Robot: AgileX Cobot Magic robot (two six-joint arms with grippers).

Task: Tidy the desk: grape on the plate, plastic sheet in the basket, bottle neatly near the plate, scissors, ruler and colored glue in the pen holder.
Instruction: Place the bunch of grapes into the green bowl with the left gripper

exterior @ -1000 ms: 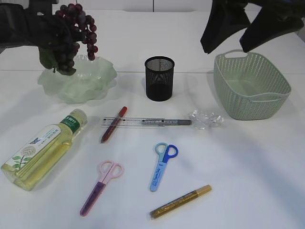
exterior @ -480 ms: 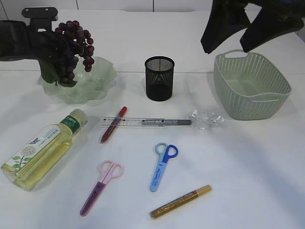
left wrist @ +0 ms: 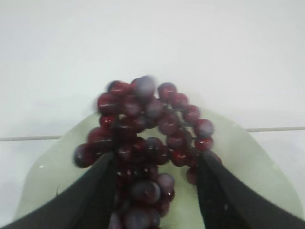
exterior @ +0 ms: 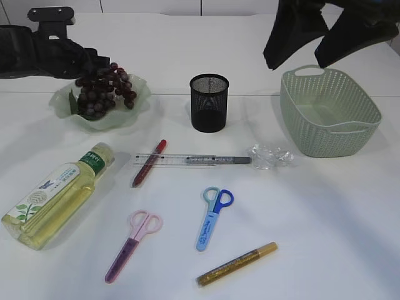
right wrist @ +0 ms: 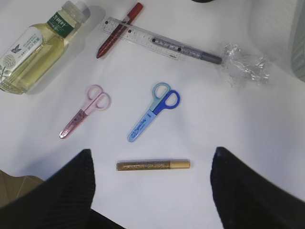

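White table (exterior: 325, 219), everything laid out on it. Green basket (exterior: 328, 112) far right, right gripper (right wrist: 151, 179) high above it in exterior view, jaws spread wide, nothing between them; its wrist camera looks down on the middle of the table. Bottle (exterior: 56, 194) of yellow liquid lies on its side at left, cap toward the plate. Pale green wavy plate (exterior: 140, 94) back left. Grape (exterior: 103, 90) bunch lies in the plate, resting on its surface. Left gripper (left wrist: 155, 191) sits right at the bunch from the left side: in left wrist view the two dark fingers (left wrist: 90, 195) straddle the near end of the bunch, one each side, partly apart; cannot tell if they press the berries or have let go. Black mesh pen holder (exterior: 209, 103) upright at centre back. Clear ruler (exterior: 181, 160) lies flat at centre, red glue pen (exterior: 149, 163) crossing its left end, grey glue pen (exterior: 225, 160) along its right half. Blue scissors (exterior: 212, 215), pink scissors (exterior: 131, 244) nearer the front, apart. Gold glue pen (exterior: 237, 264) frontmost. Crumpled plastic sheet (exterior: 270, 155) just beside the basket, touching grey pen tip.
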